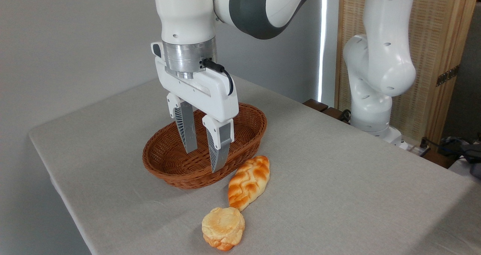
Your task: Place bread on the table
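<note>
The bread (223,228), a small round golden-tan bun with a paler flat top, lies on the grey-beige table (338,179) near its front edge. It touches the tip of a braided orange-and-cream loaf (249,181). My gripper (204,161) hangs open above the brown wicker basket (165,161), well behind and above the bun, with nothing between its fingers.
The wicker basket holds nothing that I can see. The arm's white base (372,97) stands off the table's far right corner. The table's left edge lies well away from the bun. Cables and dark items sit at the far right.
</note>
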